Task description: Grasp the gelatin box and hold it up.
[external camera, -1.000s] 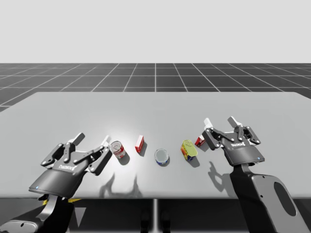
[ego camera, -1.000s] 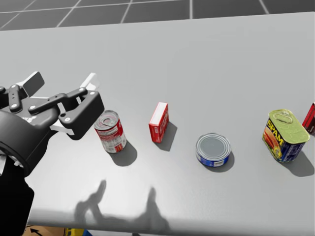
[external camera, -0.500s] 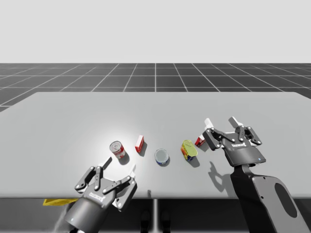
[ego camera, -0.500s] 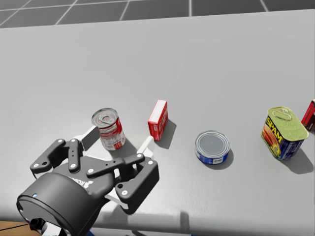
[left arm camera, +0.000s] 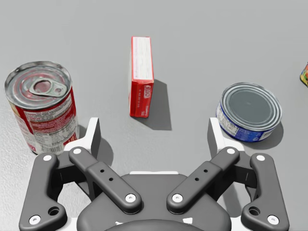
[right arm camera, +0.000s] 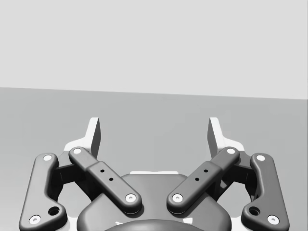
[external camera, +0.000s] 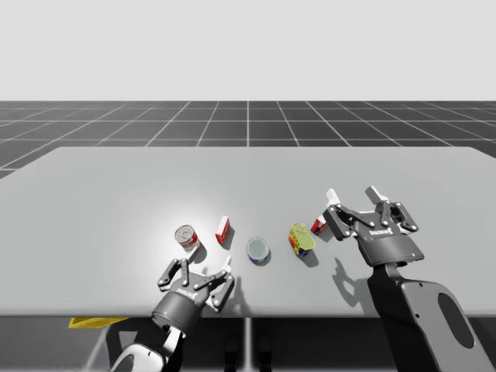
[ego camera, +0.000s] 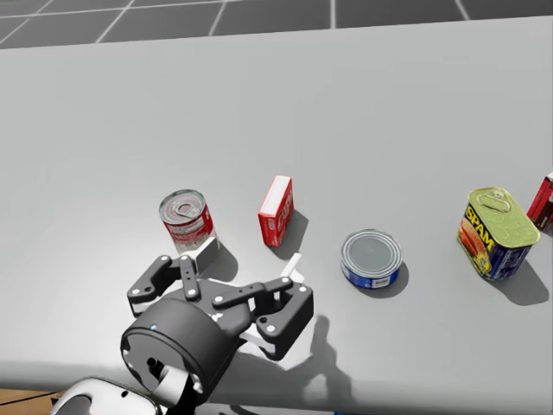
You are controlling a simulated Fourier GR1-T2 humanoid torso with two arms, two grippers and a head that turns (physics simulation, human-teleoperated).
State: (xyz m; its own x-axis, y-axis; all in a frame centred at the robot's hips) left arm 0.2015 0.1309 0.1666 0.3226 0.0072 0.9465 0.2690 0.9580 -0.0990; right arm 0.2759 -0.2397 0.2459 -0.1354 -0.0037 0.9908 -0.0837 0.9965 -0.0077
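A small red box (external camera: 223,230) (ego camera: 276,210) (left arm camera: 141,77) stands on its narrow edge on the grey table (external camera: 116,194), between a red and white can and a flat blue can. My left gripper (external camera: 208,263) (ego camera: 251,259) (left arm camera: 154,127) hangs open just short of the box, which lies ahead of its fingers and untouched. My right gripper (external camera: 352,194) (right arm camera: 154,127) is open and holds nothing, off to the right. A second small red box (external camera: 318,225) (ego camera: 543,201) stands close beside its left finger.
The red and white can (external camera: 187,237) (ego camera: 187,218) (left arm camera: 42,103) stands by my left gripper's left finger. The flat blue can (external camera: 258,249) (ego camera: 371,258) (left arm camera: 249,111) sits ahead of its right finger. A yellow and blue rectangular can (external camera: 301,239) (ego camera: 494,233) stands further right.
My left arm swung from the table's left side to the front edge, then forward toward the red box, staying open. The right arm has not moved.
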